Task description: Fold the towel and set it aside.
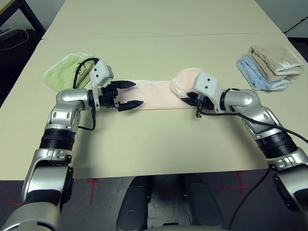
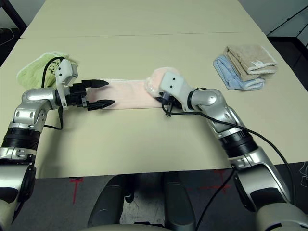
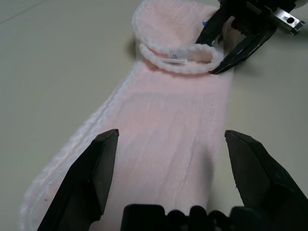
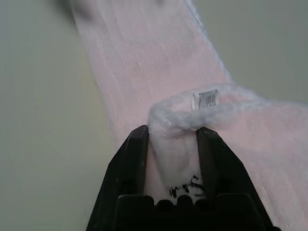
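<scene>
Desk (image 1: 159,43): a pale beige top with a thin seam running across its far half.
Floor near edge (image 1: 96,192): dark grey, with red tape marks (image 1: 91,183) just below the desk's front edge.
Floor far left (image 1: 14,48): dark, with a pale cable (image 1: 12,33) lying on it beside a black frame leg (image 1: 31,14).
Far right corner (image 1: 288,14): dark floor crossed by a thin black line.
Light: even and soft, casting faint shadows on the desk.

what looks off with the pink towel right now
The towel lies as a long flat strip, but its end by the right gripper is bunched into a loose hump, not a clean fold. Nothing looks spilled or damaged.
</scene>
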You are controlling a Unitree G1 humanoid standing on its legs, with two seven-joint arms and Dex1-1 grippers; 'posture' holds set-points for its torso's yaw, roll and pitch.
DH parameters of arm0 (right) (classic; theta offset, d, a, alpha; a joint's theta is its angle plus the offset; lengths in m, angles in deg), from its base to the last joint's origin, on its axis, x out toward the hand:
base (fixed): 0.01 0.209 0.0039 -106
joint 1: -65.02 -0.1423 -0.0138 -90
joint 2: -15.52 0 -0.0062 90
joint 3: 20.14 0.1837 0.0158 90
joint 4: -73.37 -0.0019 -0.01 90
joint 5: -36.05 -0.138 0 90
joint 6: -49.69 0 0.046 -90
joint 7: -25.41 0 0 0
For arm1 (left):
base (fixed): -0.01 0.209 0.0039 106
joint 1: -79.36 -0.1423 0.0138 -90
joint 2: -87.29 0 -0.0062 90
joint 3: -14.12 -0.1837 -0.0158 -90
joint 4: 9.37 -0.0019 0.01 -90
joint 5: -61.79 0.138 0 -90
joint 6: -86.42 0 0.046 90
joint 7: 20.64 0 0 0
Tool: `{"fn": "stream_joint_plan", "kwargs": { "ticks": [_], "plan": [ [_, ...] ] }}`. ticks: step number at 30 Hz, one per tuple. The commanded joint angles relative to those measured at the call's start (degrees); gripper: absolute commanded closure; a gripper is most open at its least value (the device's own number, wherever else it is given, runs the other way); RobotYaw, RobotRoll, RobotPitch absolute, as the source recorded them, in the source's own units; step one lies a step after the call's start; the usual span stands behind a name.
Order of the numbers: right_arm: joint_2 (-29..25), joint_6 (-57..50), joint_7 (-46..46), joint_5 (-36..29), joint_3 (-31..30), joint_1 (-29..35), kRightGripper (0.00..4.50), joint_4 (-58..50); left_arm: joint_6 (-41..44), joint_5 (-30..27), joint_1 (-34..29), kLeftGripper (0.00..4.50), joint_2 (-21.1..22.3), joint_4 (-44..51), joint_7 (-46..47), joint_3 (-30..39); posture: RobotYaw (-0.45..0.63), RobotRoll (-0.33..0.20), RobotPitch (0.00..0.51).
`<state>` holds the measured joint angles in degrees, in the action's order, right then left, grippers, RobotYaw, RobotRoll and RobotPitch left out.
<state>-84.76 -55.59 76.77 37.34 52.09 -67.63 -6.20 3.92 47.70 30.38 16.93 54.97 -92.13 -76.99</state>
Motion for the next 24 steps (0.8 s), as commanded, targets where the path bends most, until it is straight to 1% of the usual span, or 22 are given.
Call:
{"fn": "stream_joint_plan", "kwargs": {
  "ticks": [1, 3, 4, 5, 8, 11, 14, 18, 21, 24],
  "plan": [
    [0.54, -1.16, 3.41, -0.82, -1.2, -0.9, 1.15, 0.59, 0.12, 0.66, -0.15, 0.0, 0.58, 0.19, -0.58, -0.87, 0.05, 0.0, 0.186],
    [0.53, -1.94, 4.4, -1.23, -0.63, -1.49, 0.41, 0.3, 0.15, 0.66, -0.05, 0.0, 0.67, 0.15, -0.68, -0.89, 0.05, 0.0, 0.186],
    [0.46, -2.01, 4.61, -1.23, -0.37, -1.63, 0.08, 0.23, 0.15, 0.65, -0.05, 0.0, 0.66, 0.16, -0.68, -0.91, 0.05, 0.0, 0.177],
    [-0.03, -2.28, 5.11, -1.48, 0.1, -1.75, 0.01, -0.28, 0.12, 0.72, -0.06, 0.0, 0.68, 0.14, -0.66, -0.97, 0.05, 0.0, 0.177],
    [-1.98, -2.65, 7.42, -2.93, 1.33, -0.92, 0.01, -3.04, 0.01, 0.85, -0.09, 0.0, 0.7, 0.09, -0.6, -1.08, 0.04, 0.0, 0.171],
    [-4.08, -4.06, 10.95, -6.46, 2.42, 1.43, 0.01, -7.62, -0.16, 0.99, 0.03, 0.0, 0.66, -0.18, -0.63, -1.18, 0.04, 0.0, 0.17],
    [-5.86, -4.96, 12.08, -7.98, 3.34, 3.39, 0.01, -11.02, -0.43, 1.2, 0.45, 0.0, 0.5, -0.85, -0.71, -1.28, 0.03, 0.0, 0.169],
    [-5.21, -1.55, 7.11, -10.38, 9.91, 5.44, 0.01, -11.79, -0.45, 1.26, 0.98, 0.0, 0.09, -1.16, -0.59, -1.41, 0.02, 0.0, 0.166],
    [-6.06, 1.64, 6.71, -12.29, 13.63, 6.73, 0.01, -10.44, -0.56, 1.18, 1.03, 0.0, 0.05, -1.26, -0.6, -1.42, 0.01, 0.0, 0.167],
    [-8.31, 7.89, 8.99, -13.59, 16.68, 8.46, 0.01, -7.59, -0.74, 1.22, 1.07, 0.0, 0.16, -1.53, -0.76, -1.42, 0.01, 0.0, 0.166]
  ]
}}
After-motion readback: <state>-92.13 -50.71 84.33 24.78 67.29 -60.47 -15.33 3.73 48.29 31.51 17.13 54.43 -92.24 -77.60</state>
